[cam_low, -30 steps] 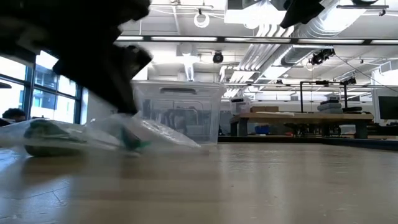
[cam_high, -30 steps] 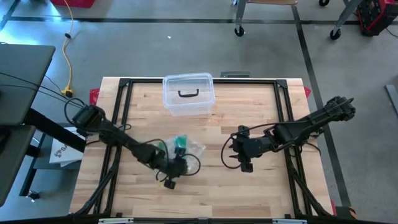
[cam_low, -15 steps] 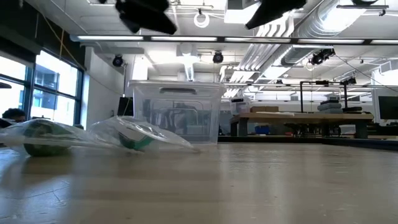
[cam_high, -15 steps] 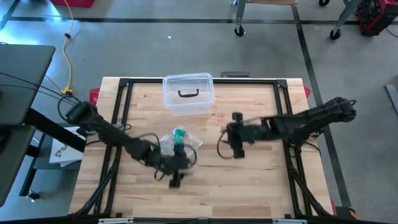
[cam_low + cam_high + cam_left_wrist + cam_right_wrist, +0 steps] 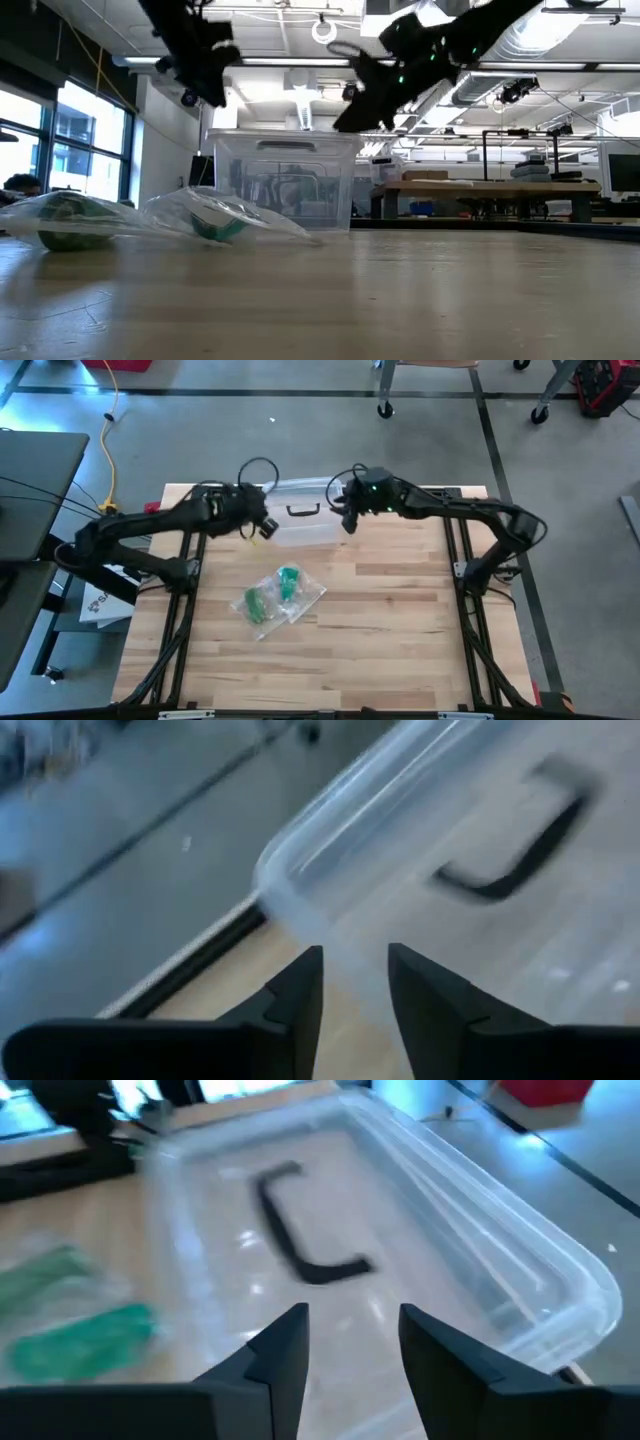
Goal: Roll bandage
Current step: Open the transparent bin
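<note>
Clear plastic box flanked by raised left gripper & right gripper, both parted, empty.

— What have we got down there for bandages?

— Two green rolls on my surface, each sealed in crinkly clear wrap, lying flat near the middle, a little toward my left side. From above they touch and form a slanted pair: one bundle nearer the clear lidded box, one nearer the front edge.

— And from table height?

— Both sit low and slumped, wrap spreading out around them: one green roll at the far edge of view, the other just in front of the box. Neither is unwrapped, neither is lifted.
</note>
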{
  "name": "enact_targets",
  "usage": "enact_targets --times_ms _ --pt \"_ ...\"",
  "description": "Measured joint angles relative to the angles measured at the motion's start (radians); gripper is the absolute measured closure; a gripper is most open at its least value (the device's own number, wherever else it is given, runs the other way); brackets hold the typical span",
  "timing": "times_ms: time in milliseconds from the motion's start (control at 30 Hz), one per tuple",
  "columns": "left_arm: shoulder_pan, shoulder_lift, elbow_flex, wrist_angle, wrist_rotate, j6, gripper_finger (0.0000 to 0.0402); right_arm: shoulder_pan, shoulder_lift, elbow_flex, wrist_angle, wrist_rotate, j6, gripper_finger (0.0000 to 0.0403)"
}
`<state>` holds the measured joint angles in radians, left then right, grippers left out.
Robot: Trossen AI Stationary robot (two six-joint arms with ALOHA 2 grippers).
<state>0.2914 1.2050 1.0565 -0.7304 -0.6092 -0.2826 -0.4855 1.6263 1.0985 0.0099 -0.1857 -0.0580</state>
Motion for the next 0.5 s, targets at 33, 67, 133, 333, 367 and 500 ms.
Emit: enact_targets --times_ms 33,67,133,333,367,500 --pt "0.041 0.004 -0.001 -0.023 0.02 -0.001 0.0298 -0.015 0.023 0.0 0.017 -0.01 -0.01 0.0261" --pt "0.073 0.01 -0.008 -0.029 0.037 -0.001 0.0303 -0.025 0.039 0.001 0.018 -0.028 -0.021 0.0263" --pt "0.124 0.026 -0.039 -0.004 0.078 0.022 0.0313 -0.033 0.055 0.023 -0.042 -0.057 -0.049 0.0265" --pt "0.138 0.079 -0.147 0.223 0.222 0.086 0.0331 0.027 0.013 0.133 -0.493 -0.066 -0.124 0.0266" --pt "0.126 0.085 -0.153 0.252 0.245 0.081 0.0333 0.045 0.0 0.151 -0.577 -0.066 -0.118 0.0266" --pt "0.04 0.099 -0.163 0.323 0.32 0.029 0.0337 0.133 -0.066 0.192 -0.831 -0.035 -0.099 0.0266"
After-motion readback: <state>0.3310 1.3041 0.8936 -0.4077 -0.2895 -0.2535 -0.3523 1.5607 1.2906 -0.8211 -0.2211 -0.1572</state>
